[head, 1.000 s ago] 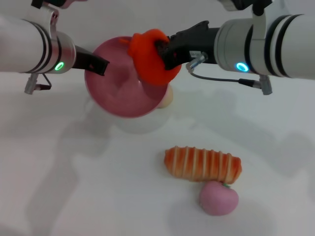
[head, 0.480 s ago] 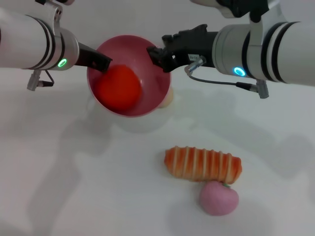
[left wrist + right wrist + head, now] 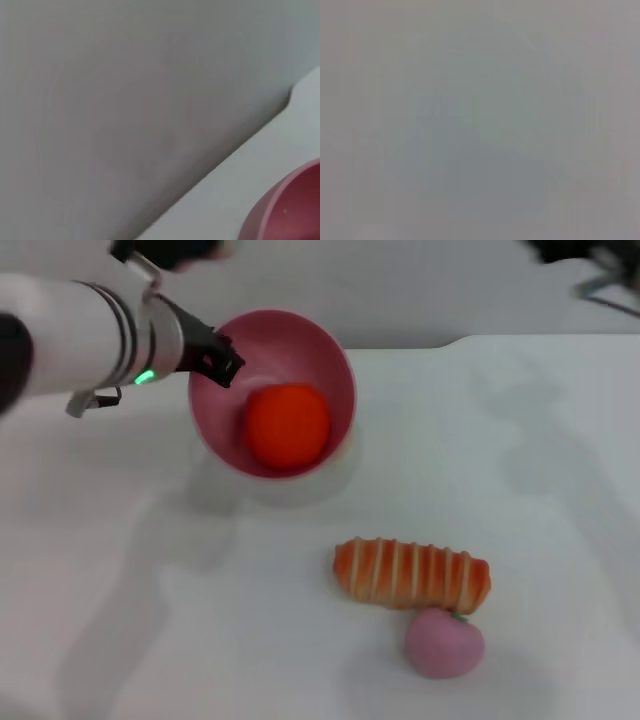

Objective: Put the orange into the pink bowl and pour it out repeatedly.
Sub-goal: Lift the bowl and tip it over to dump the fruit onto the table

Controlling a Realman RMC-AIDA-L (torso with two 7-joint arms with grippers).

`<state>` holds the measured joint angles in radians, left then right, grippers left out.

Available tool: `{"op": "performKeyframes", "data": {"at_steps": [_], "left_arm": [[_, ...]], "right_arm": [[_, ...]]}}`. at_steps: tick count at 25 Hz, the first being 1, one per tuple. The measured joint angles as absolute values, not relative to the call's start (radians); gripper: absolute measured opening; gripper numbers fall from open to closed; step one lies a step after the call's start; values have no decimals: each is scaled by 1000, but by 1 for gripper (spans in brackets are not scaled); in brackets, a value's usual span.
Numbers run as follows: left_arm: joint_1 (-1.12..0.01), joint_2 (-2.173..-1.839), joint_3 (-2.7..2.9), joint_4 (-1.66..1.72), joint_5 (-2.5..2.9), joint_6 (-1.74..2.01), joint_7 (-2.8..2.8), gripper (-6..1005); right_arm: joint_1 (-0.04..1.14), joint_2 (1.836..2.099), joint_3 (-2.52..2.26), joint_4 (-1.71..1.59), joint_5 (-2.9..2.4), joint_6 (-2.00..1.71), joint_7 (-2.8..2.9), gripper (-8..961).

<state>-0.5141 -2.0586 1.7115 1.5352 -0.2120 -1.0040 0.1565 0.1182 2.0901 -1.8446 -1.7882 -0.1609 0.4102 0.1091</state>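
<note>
— Gone from beside the pink bowl [image 3: 300, 340] is the right arm; only a dark blur of it shows at the far corner now, its jaws beyond telling.
— And the orange [image 3: 288, 426]?
— Inside the bowl, low against its tilted wall.
— Who holds the bowl?
— The left gripper [image 3: 222, 358], clamped on its rim, lifting it off the table [image 3: 150, 620].
— Anything else?
— Striped bread [image 3: 412, 575] lies well in front of the bowl, a pink peach [image 3: 444, 643] touching it.
</note>
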Motion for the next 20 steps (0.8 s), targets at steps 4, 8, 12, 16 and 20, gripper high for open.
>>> {"op": "performKeyframes", "data": {"at_steps": [4, 8, 12, 16, 20], "left_arm": [[-503, -2060, 1817, 1545, -97, -961, 199, 39], [-490, -2064, 1962, 1582, 60, -950, 191, 39], [-483, -2070, 2162, 1578, 277, -905, 183, 38], [-484, -2072, 2253, 1570, 406, -884, 170, 38], [-496, -2075, 2321, 1539, 563, -872, 148, 39]], "right_arm": [[53, 2091, -1761, -1776, -200, 420, 216, 651], [26, 2089, -1720, -1722, -200, 423, 287, 652], [22, 2087, -1719, -1691, -200, 423, 302, 652], [28, 2085, -1720, -1681, -194, 424, 304, 651], [37, 2083, -1723, -1676, -194, 424, 305, 652]]}}
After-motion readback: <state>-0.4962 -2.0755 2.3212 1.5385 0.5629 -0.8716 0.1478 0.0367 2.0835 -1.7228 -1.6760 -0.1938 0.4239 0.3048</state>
